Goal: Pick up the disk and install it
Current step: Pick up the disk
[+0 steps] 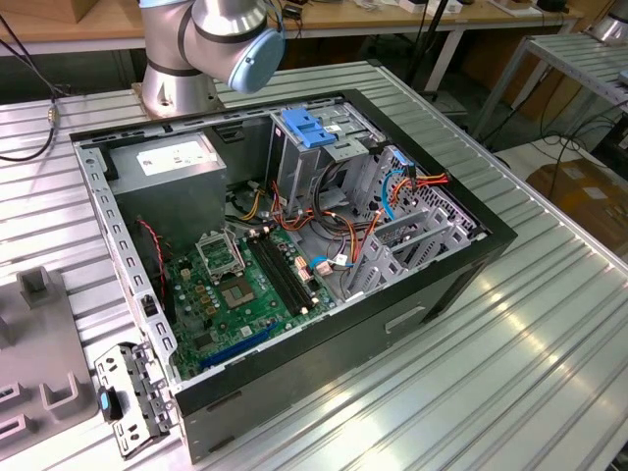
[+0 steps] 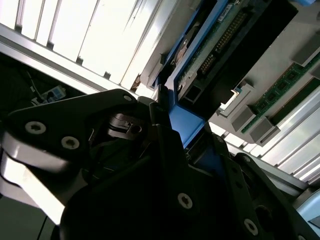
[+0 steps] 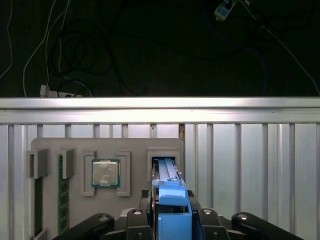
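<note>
The disk [image 3: 172, 197] stands on edge in a slot of the grey holder plate [image 3: 135, 146], its blue rail facing the first wrist view. My gripper [image 3: 172, 222] sits over it, one black finger [image 3: 148, 216] pressed against each side of the blue rail. In the second wrist view the disk [image 2: 210, 55] shows its green circuit-board side, and the gripper [image 2: 182, 131] is shut on its blue rail [image 2: 186, 122]. The disk's lower end is still inside the slot. The open computer case [image 1: 446, 285] lies on the ribbed metal table in the exterior view.
A processor chip [image 3: 105, 173] and a memory stick [image 3: 63, 192] rest in neighbouring pockets of the holder. Inside the case are a metal drive cage with a blue bracket [image 1: 309, 128], a grey power supply [image 1: 172, 162], the green motherboard [image 1: 245, 285] and loose cables [image 1: 392, 191]. The arm's base [image 1: 182, 83] stands behind the case.
</note>
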`<action>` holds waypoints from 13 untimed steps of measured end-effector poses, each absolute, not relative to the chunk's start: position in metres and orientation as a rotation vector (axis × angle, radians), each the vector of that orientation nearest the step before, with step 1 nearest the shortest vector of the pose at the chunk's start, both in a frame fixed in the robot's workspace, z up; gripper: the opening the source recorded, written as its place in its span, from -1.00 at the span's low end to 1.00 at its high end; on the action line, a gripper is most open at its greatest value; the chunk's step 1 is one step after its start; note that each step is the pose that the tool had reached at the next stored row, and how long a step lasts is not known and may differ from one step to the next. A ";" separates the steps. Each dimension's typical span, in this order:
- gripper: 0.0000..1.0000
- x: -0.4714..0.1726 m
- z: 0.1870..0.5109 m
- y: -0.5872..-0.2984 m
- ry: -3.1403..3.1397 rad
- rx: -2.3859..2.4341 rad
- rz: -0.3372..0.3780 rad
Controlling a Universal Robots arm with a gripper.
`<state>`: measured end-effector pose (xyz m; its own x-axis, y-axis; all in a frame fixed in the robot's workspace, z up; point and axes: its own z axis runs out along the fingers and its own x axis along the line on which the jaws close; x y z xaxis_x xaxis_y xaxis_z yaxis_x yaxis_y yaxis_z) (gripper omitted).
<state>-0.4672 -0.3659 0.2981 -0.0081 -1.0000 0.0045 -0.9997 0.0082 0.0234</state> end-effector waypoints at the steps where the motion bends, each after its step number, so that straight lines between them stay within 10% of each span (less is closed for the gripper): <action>1: -0.26 -0.467 0.299 -0.366 -2.216 2.198 -0.021; 13: -0.26 -0.467 0.331 -0.366 -2.217 2.198 -0.021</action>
